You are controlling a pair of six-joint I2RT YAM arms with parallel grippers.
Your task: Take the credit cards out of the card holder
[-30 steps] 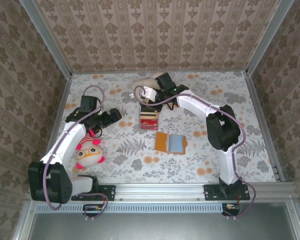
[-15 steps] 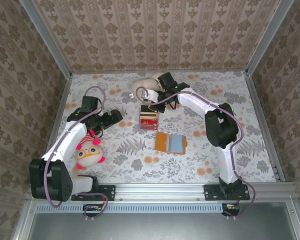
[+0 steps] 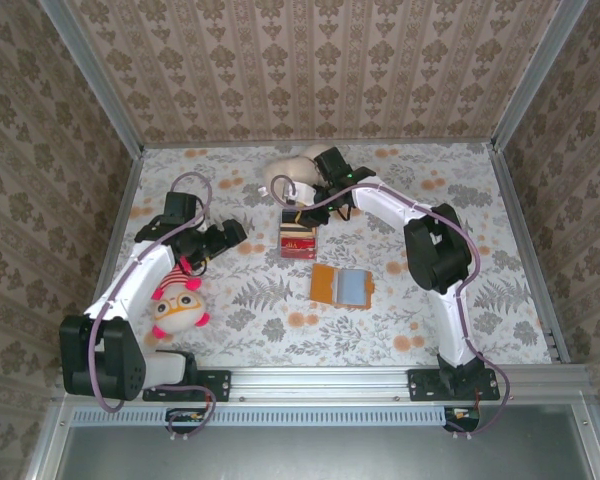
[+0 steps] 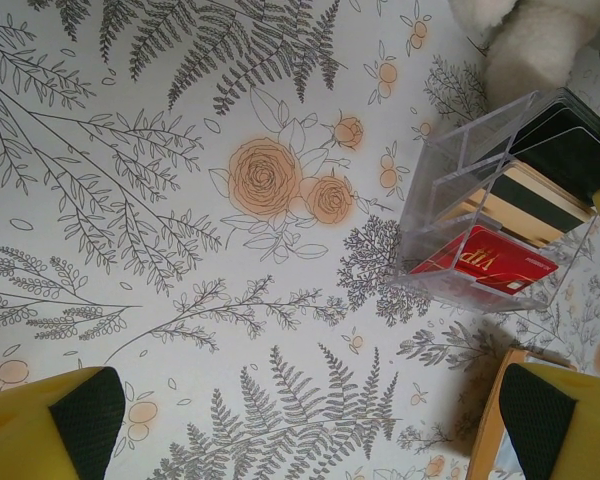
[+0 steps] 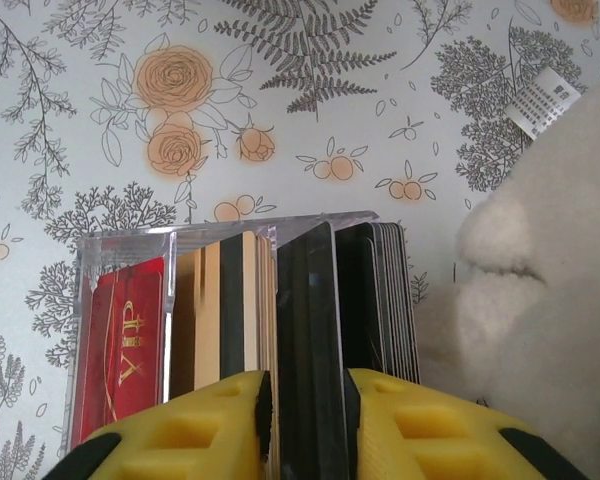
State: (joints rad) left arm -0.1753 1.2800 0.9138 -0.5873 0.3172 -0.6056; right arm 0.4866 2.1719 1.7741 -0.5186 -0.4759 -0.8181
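The tan-orange card holder (image 3: pixel 342 285) lies open on the floral table, and its edge (image 4: pixel 490 425) shows in the left wrist view. Behind it stands a clear box (image 3: pixel 298 240) holding credit cards upright: a red one (image 5: pixel 125 340), cream ones and dark ones. My right gripper (image 5: pixel 308 400) reaches down over the box (image 5: pixel 220 240). Its jaws are slightly parted with a black card (image 5: pixel 308 300) standing between the pads, inside the box. My left gripper (image 4: pixel 310 430) hovers wide open left of the box, holding nothing.
A cream plush toy (image 5: pixel 540 300) sits right behind the box, close to my right gripper. A white-faced doll (image 3: pixel 177 305) lies beside the left arm. A small white label (image 5: pixel 542 100) rests on the cloth further off.
My right gripper's jaws have parted a little around the black card, and its wrist shifted slightly over the box. The left arm has barely moved.
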